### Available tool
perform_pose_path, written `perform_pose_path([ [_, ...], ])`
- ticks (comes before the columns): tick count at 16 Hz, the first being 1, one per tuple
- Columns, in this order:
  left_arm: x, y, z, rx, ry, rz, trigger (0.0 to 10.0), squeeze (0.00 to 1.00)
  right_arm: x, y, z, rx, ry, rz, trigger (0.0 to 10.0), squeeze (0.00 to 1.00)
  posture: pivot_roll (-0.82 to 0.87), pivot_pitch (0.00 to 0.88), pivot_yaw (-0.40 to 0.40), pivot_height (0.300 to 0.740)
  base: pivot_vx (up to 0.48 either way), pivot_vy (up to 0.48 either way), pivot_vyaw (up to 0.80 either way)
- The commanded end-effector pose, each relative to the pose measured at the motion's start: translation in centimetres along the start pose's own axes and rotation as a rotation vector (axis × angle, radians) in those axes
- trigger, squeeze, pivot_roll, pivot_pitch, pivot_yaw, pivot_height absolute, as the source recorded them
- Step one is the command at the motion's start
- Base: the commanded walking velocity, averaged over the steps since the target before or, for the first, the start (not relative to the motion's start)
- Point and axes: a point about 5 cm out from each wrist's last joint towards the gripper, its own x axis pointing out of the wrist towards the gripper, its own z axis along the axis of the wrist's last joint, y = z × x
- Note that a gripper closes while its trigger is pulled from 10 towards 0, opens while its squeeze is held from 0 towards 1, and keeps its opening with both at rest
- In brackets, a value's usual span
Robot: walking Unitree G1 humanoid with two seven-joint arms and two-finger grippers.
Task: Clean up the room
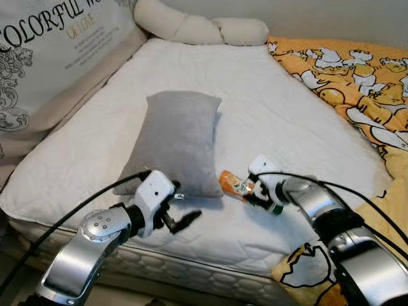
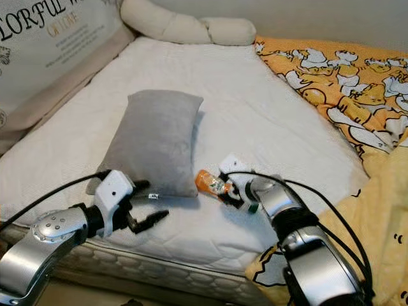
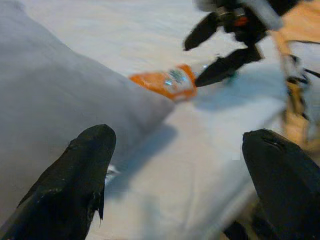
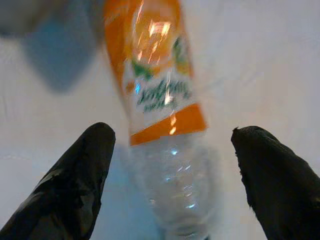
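A plastic bottle (image 1: 234, 184) with an orange label lies on its side on the white mattress (image 1: 268, 115), just off the near right corner of a grey pillow (image 1: 175, 137). My right gripper (image 4: 172, 136) is open, and its fingers stand either side of the bottle's clear end (image 4: 172, 185) without closing on it. My left gripper (image 1: 180, 221) is open and held well up over the sheet by the pillow's near edge, with nothing between its fingers. In the left wrist view the bottle (image 3: 164, 82) and the right gripper's fingers (image 3: 222, 67) lie ahead.
An orange blanket with cartoon ducks (image 1: 357, 83) covers the bed's right side and hangs over the near right corner. A cream bolster (image 1: 197, 27) lies along the head. A large printed cushion (image 1: 51, 51) leans at the left. The mattress's front edge (image 1: 210, 262) is close below both arms.
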Motion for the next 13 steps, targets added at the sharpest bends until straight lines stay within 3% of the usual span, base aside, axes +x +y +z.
perform_pose_path([
  [1, 0.1, -0.3, 0.3, 0.006, 0.000, -0.041, 10.0, 0.00, 0.0, -0.3, 0.1, -0.034, 0.016, -0.016, 10.0, 0.00, 0.01, 0.000, 0.019, 0.740, 0.000, 0.000, 0.00],
  [3, 0.3, -0.5, 0.3, 0.019, 0.018, -0.076, 10.0, 0.00, 0.4, -0.3, -0.7, -0.061, 0.049, -0.033, 10.0, 0.00, 0.02, 0.000, 0.021, 0.740, 0.000, 0.000, 0.00],
  [7, 1.3, 0.6, -0.3, 0.031, 0.071, -0.047, 10.0, 0.00, 0.8, -0.2, -0.7, -0.060, 0.034, -0.101, 10.0, 0.00, 0.03, 0.000, 0.020, 0.740, 0.000, 0.000, 0.00],
  [8, 1.7, 0.9, -0.9, 0.035, 0.104, -0.049, 10.0, 0.00, 0.9, -0.2, -0.7, -0.064, 0.039, -0.129, 5.5, 0.00, 0.04, 0.000, 0.019, 0.740, 0.000, 0.000, 0.00],
  [10, 2.3, 1.3, -1.7, 0.057, 0.138, -0.048, 10.0, 0.00, 0.9, -0.2, -0.9, -0.080, 0.047, -0.151, 4.4, 0.00, 0.04, 0.000, 0.017, 0.740, 0.000, 0.000, 0.00],
  [12, 2.6, 1.6, -2.1, 0.050, 0.149, -0.046, 10.0, 0.00, 1.0, -0.2, -0.8, -0.086, 0.045, -0.168, 1.8, 0.00, 0.04, 0.000, 0.017, 0.740, 0.000, 0.000, 0.00],
  [13, 2.7, 1.7, -2.3, 0.048, 0.154, -0.046, 10.0, 0.00, 1.0, -0.2, -0.8, -0.088, 0.044, -0.174, 1.8, 0.00, 0.04, 0.000, 0.017, 0.740, 0.000, 0.000, 0.00],
])
